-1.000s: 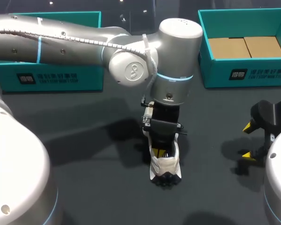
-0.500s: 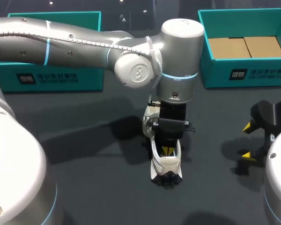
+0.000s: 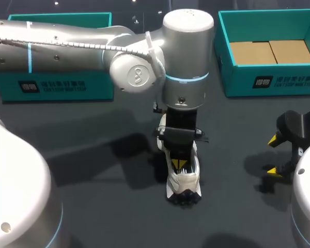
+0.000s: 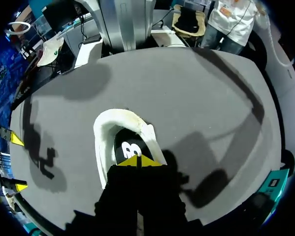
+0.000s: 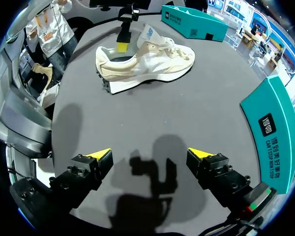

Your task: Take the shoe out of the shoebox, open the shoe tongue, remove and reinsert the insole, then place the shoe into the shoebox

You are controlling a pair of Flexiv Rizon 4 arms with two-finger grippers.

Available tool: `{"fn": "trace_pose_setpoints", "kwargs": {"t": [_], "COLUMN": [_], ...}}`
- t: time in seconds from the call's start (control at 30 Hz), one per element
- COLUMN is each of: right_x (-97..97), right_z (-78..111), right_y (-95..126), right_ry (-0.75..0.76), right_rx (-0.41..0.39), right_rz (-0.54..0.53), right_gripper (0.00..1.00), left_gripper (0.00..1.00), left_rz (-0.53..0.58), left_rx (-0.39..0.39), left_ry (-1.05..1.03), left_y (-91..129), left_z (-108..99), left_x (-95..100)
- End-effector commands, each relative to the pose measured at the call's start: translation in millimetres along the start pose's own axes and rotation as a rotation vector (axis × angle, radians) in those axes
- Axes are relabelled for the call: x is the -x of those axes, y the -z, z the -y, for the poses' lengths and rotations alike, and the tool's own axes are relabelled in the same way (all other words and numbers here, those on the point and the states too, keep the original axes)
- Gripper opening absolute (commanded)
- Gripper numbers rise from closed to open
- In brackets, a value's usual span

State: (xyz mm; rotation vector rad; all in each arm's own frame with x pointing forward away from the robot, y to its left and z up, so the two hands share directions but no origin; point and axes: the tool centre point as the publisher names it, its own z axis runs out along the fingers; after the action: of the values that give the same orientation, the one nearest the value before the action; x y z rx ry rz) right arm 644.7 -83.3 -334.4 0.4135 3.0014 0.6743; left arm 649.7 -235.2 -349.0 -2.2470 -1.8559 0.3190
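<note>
A white sneaker (image 3: 184,182) lies on the dark table with its heel toward me. My left gripper (image 3: 179,165) points straight down into its mouth. In the left wrist view the left gripper (image 4: 137,161) is shut, its yellow tips pressed together just over the black insole (image 4: 128,147) inside the sneaker (image 4: 107,129). I cannot tell whether the tips touch the insole. My right gripper (image 3: 272,155) stands open at the table's right, well apart from the shoe. From the right wrist, the right gripper (image 5: 150,155) holds nothing, and the sneaker (image 5: 152,64) lies on its sole ahead.
An open teal shoebox (image 3: 232,67) with a cardboard liner stands at the back right. A second teal box part (image 3: 67,85) sits at the back left, behind my left arm. One teal box side (image 5: 273,132) stands close beside the right gripper.
The left arm's wrist swung a little right, then back left, with the shut tips staying in the shoe's mouth. The right arm has not moved.
</note>
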Motion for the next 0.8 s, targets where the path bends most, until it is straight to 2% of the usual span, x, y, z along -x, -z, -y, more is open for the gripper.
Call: {"fn": "trace_pose_setpoints", "kwargs": {"t": [0.03,0.27,0.43,0.57,0.67,0.8], "right_x": [-2.6,-2.6,-2.6,-2.6,-2.6,-2.6], "right_z": [0.4,0.4,0.4,0.4,0.4,0.4], "right_y": [1,1,1,1,1,1], "right_ry": [0.0,0.0,0.0,0.0,0.0,0.0], "right_rx": [-0.001,-0.001,-0.001,-0.001,-0.001,-0.001], "right_rz": [0.004,0.004,0.004,0.004,0.004,0.004], "right_gripper": [1.0,1.0,1.0,1.0,1.0,1.0], "left_gripper": [0.0,0.0,0.0,0.0,0.0,0.0], "left_rz": [-0.046,-0.112,-0.112,-0.128,-0.109,-0.067], "left_rx": [0.008,0.024,0.017,0.051,0.055,0.079], "left_ry": [0.012,0.101,0.16,0.204,0.209,0.193], "left_y": [-10,-34,-44,-52,-47,-28], "left_z": [1,-7,-9,-12,-10,-2], "left_x": [5.5,2.4,-2.3,-2.5,-1.4,-0.6]}}
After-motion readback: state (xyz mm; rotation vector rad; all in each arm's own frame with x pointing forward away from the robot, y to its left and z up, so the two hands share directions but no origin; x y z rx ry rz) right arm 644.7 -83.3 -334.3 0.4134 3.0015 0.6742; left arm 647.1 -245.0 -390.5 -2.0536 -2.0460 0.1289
